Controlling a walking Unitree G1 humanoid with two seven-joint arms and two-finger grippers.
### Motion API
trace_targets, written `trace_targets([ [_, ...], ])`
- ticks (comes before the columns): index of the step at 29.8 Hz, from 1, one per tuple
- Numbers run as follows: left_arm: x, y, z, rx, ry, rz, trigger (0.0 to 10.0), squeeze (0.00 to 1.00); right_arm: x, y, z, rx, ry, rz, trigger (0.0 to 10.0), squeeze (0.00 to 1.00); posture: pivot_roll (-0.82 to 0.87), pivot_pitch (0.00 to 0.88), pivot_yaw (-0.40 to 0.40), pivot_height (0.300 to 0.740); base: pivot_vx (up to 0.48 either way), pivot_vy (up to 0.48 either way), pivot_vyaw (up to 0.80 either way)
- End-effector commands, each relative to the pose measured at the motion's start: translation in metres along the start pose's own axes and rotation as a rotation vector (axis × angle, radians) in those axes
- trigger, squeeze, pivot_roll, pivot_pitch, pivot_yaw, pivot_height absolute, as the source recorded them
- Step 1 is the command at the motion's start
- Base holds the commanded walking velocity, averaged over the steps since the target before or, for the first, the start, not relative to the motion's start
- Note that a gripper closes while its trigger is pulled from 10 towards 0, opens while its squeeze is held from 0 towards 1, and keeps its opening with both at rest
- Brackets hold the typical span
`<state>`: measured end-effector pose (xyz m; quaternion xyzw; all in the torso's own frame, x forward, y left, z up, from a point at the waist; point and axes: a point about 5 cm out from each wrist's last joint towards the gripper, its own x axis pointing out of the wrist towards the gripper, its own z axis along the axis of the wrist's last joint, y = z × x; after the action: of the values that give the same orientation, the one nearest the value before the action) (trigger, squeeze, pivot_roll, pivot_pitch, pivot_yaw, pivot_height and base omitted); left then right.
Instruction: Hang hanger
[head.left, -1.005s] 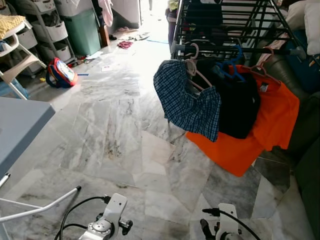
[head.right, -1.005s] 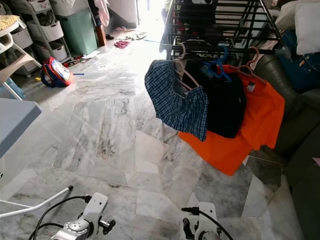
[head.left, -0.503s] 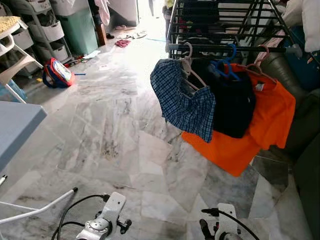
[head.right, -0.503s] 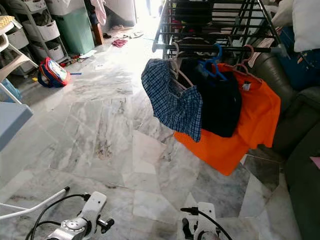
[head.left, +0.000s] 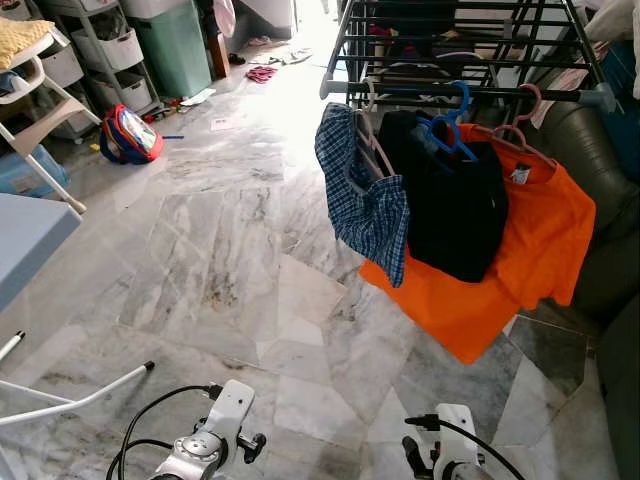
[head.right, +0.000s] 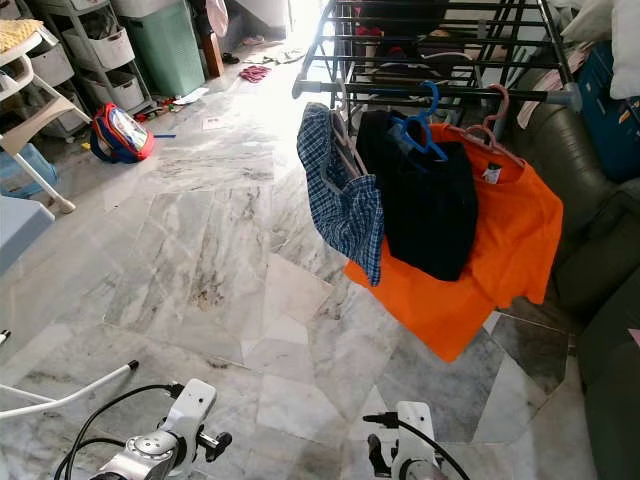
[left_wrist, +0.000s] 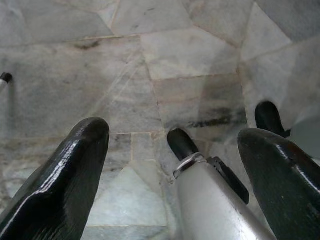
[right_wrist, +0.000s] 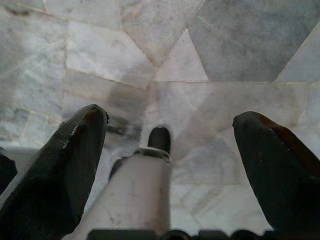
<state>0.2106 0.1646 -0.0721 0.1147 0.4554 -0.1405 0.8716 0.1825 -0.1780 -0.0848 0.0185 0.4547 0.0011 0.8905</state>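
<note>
Nearest the camera, both arms hung low over the marble floor (head.left: 230, 260). The left end effector (left_wrist: 175, 165) had its two black fingers spread wide, with nothing gripped between them; the right end effector (right_wrist: 170, 160) was likewise spread wide and held nothing. At the left edge of the head views stood a grey-blue counter (head.left: 30, 245), with a white tube (head.left: 70, 405) slanting above the floor in front of it. Farther off, on the right, a black drying rack (head.left: 470, 60) carried three garments on its front bar: a blue checked shirt (head.left: 365, 200) on a pale hanger (head.left: 372, 140), a black garment (head.left: 455, 215) on a blue hanger (head.left: 450, 125), and an orange T-shirt (head.left: 520, 250) on a pink hanger (head.left: 520, 125). Beyond, a red and blue bag (head.left: 128, 135) lay before a green bin (head.left: 175, 45).
</note>
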Motion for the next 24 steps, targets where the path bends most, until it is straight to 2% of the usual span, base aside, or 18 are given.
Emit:
trace_targets([
  [1, -0.0010, 0.0027, -0.0058, -0.029, 0.019, 0.024, 10.0, 0.00, 0.0005, 0.0015, 0.0007, -0.026, 0.011, 0.017, 10.0, 0.00, -0.09, 0.059, 0.021, 0.740, 0.000, 0.000, 0.00],
  [9, -0.0009, 0.0036, -0.0061, -0.037, 0.027, 0.045, 10.0, 0.00, 0.0011, 0.0020, 0.0042, 0.002, 0.000, 0.021, 10.0, 0.00, -0.04, 0.053, -0.017, 0.740, 0.000, 0.000, 0.00],
  [15, -0.0011, 0.0064, -0.0047, -0.033, 0.027, 0.058, 10.0, 0.00, 0.0017, 0.0059, 0.0046, 0.050, -0.006, 0.020, 10.0, 0.00, -0.04, 0.050, -0.007, 0.740, 0.000, 0.000, 0.00],
  [24, -0.0010, 0.0085, -0.0013, -0.016, 0.019, 0.063, 10.0, 0.00, 0.0010, 0.0037, 0.0008, 0.060, 0.008, -0.002, 10.0, 0.00, -0.04, 0.041, 0.007, 0.740, 0.000, 0.000, 0.00],
])
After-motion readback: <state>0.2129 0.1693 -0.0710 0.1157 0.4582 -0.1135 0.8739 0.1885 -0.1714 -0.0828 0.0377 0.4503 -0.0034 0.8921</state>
